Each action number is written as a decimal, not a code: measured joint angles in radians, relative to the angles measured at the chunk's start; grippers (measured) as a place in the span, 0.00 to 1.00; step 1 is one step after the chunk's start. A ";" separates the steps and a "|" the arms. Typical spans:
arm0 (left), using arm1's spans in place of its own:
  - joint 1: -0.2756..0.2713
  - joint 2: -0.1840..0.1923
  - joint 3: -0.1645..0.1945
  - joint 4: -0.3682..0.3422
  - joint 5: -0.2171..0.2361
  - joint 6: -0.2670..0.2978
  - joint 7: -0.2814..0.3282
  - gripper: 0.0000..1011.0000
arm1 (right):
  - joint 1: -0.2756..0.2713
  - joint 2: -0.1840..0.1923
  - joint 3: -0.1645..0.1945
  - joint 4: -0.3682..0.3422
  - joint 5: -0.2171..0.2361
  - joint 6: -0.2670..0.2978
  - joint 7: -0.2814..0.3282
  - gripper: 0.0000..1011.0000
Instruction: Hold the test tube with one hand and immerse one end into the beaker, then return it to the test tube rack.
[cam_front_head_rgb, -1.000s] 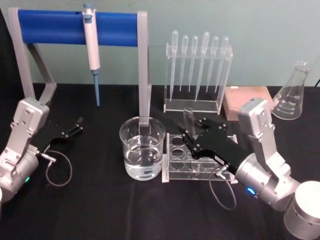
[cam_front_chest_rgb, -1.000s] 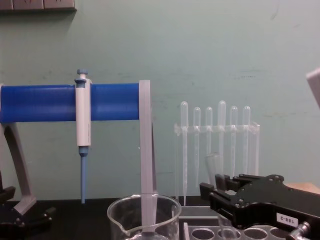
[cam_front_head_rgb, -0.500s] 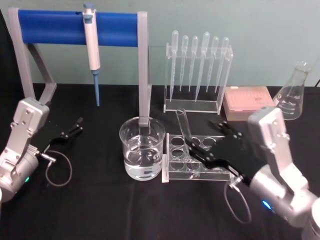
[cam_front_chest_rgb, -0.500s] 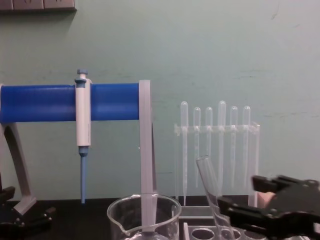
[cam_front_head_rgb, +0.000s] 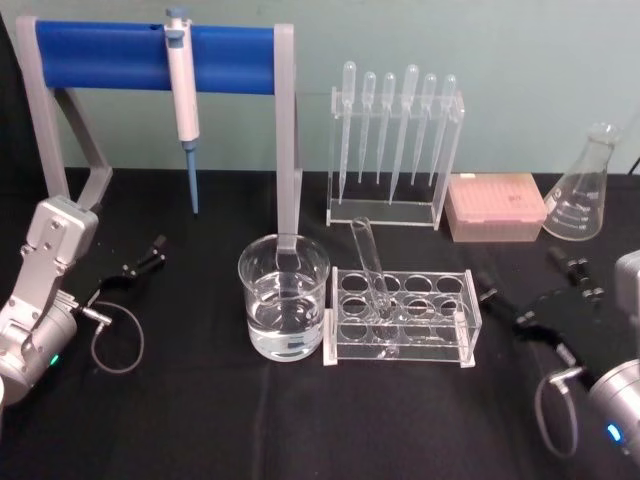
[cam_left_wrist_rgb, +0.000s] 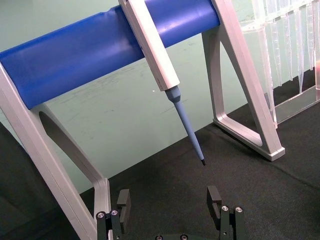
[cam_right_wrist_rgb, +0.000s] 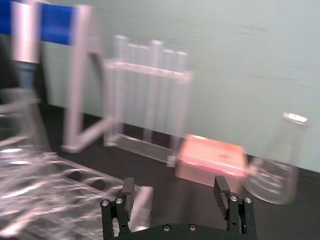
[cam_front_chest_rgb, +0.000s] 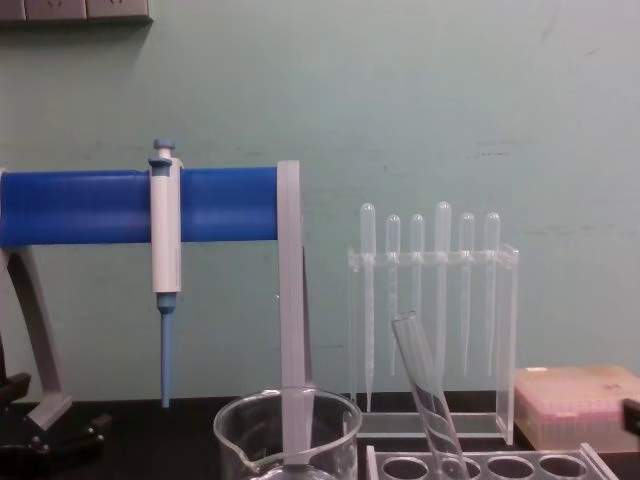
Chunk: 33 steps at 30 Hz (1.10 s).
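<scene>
Retreat is what remains: leave the clear glass test tube (cam_front_head_rgb: 370, 267) leaning in the clear plastic holed rack (cam_front_head_rgb: 455, 330) beside the wide water-filled glass beaker (cam_front_head_rgb: 284, 297), and park your black right gripper (cam_right_wrist_rgb: 174, 202), fingers apart and empty, like the left gripper (cam_left_wrist_rgb: 170, 207), also spread.

Right gripper (cam_front_head_rgb: 535, 290) low at far right, left gripper (cam_front_head_rgb: 140, 262) far left, both spread.

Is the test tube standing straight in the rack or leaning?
Leaning: the test tube sits in a rack hole, open rim tilted toward the beaker.

Clear glossy glass test tube (cam_front_head_rgb: 369, 262) and beaker (cam_front_head_rgb: 284, 310), matt black tablecloth (cam_front_head_rgb: 200, 410)
</scene>
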<state>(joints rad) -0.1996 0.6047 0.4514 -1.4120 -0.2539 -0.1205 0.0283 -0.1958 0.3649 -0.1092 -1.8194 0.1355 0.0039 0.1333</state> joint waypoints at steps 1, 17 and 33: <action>0.000 0.000 0.000 0.000 0.000 0.000 0.000 0.99 | 0.010 -0.014 0.014 0.028 -0.007 -0.009 -0.021 0.99; 0.000 0.000 0.000 0.000 0.000 0.000 0.000 0.99 | 0.152 -0.101 0.008 0.297 -0.172 -0.092 -0.132 0.99; 0.000 0.000 0.000 0.000 0.000 0.000 0.000 0.99 | 0.156 -0.102 0.006 0.300 -0.171 -0.092 -0.133 0.99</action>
<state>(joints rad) -0.1995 0.6047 0.4514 -1.4120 -0.2539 -0.1205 0.0283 -0.0402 0.2632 -0.1027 -1.5195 -0.0360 -0.0878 0.0003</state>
